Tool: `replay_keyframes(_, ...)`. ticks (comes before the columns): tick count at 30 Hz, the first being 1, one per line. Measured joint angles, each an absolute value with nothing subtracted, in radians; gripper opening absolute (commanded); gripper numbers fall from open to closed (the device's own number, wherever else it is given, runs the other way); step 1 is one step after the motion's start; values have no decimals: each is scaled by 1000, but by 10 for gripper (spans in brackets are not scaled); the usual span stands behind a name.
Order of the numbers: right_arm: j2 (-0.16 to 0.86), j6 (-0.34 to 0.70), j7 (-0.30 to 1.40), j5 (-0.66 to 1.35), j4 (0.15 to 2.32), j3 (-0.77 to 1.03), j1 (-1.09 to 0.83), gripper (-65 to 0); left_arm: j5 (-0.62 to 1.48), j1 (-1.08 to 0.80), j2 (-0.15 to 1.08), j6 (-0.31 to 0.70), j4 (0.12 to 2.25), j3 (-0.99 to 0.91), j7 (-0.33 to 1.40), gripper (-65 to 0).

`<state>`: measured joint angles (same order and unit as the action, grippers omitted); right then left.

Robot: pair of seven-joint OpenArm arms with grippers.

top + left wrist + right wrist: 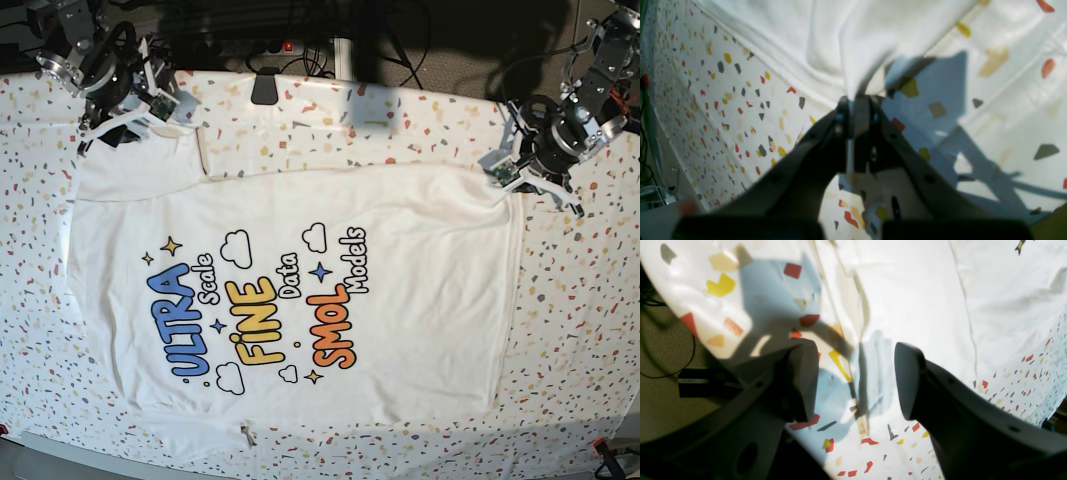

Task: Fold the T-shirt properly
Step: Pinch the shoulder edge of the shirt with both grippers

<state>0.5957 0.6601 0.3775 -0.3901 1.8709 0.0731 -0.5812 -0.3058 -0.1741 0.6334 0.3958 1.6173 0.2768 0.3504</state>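
Lying print side up across the speckled tabletop [600, 330], the T-shirt [300, 300] spreads nearly flat, its coloured lettering, clouds and stars facing the overhead camera. At the far left of the overhead view the right tool [112, 125] sits at the shirt's upper left corner, where the white cloth bunches near a sleeve. Seen from its own wrist camera, the right tool [855, 383] has its two dark fingers [907, 380] spread wide apart, with nothing between them; below the gap lie a seamed edge of the shirt [913, 300] and the flecked tabletop [873, 446], crossed by a bluish shadow. Over at the right of the overhead view, the left tool [512, 172] rests at the shirt's upper right corner. Its wrist camera shows the left tool [856, 100] with fingers [840, 120] pressed together, pinching a fold of the white shirt [846, 43], which rises from the tips in soft creases above the tabletop [723, 110].
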Motion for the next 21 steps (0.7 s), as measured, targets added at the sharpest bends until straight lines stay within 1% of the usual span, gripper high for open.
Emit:
replay_keyframes(4,596,651,374,-445,1871,73,-579,-288,-306,-174,633,396,1617,277,350,-650)
replay_keyframes(8,596,648,374,-446,1871,73,-570,-288,-306,-174,633,396,1617,277,350,-650)
replay_keyframes(11,595,647,372,-442,1849,73,-556,-288,-306,-174,633,396,1617,277,350,-650)
replay_keyframes(15,596,640,355,-367,1789,74,-523,-288,-306,-174,633,396,1617,277,350,-650)
replay_keyframes(21,596,636,345,-376,1749,76,-490,-288,-306,-174,633,396,1617,277,350,-650)
